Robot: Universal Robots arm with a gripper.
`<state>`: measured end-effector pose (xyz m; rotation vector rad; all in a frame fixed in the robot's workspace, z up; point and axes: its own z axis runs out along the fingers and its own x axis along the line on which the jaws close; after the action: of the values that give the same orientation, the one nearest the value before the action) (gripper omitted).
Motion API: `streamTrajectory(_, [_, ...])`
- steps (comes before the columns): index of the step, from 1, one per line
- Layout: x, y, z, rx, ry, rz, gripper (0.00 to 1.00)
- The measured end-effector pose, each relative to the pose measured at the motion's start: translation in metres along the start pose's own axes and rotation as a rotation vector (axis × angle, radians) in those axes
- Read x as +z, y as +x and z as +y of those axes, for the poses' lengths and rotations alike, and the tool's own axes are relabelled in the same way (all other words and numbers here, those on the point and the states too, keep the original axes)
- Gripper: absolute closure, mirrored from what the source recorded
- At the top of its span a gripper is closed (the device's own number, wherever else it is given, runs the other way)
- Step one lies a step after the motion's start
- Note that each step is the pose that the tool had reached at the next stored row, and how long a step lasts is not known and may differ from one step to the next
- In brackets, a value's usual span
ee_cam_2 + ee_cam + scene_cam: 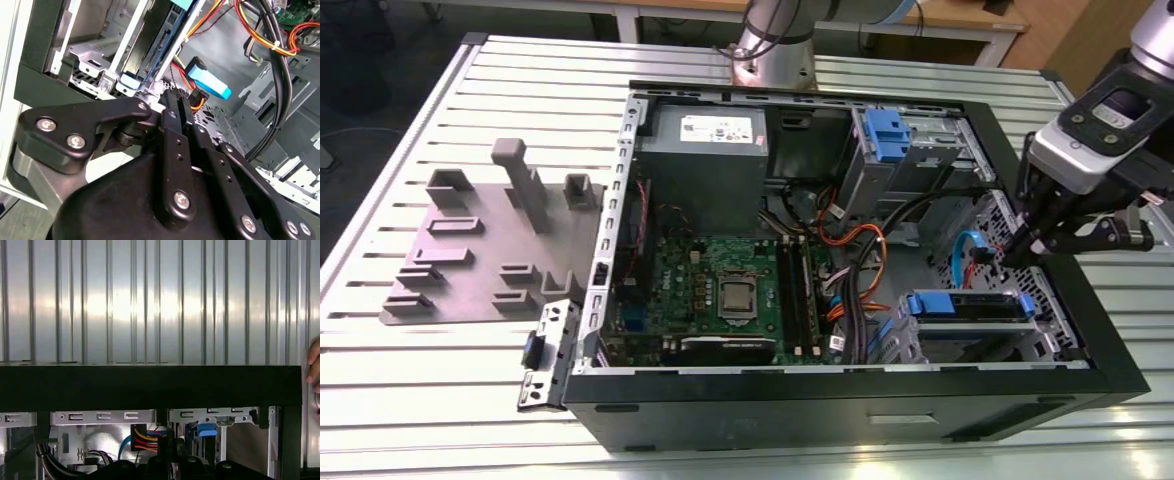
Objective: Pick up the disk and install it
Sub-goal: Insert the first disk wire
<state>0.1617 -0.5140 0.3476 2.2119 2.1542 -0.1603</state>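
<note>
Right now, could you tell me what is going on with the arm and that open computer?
The robot arm has its gripper lowered inside the open computer case, at the drive cage on the exterior view's right. The disk, in its blue frame, sits in the cage just below the gripper. In the second wrist view the gripper is right at the metal bay next to a blue cable plug. The case lies on a ribbed metal table.

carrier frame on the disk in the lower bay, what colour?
Blue. The disk sits in the lower drive bay with its plastic frame facing up; clearest in the exterior view.
</note>
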Motion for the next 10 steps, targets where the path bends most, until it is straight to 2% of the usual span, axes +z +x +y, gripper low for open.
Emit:
streamTrajectory(2, [0.0004, 0.0, -0.0027, 0.002, -0.0186, 0.0005, 0.84])
streamTrajectory(6, [0.0008, -0.0002, -0.0087, 0.007, -0.064, 0.0017, 0.84])
streamTrajectory(8, [0.001, -0.0005, -0.011, 0.007, -0.0767, 0.0023, 0.84])
streamTrajectory(10, [0.0011, -0.001, -0.013, 0.007, -0.0855, 0.0025, 0.84])
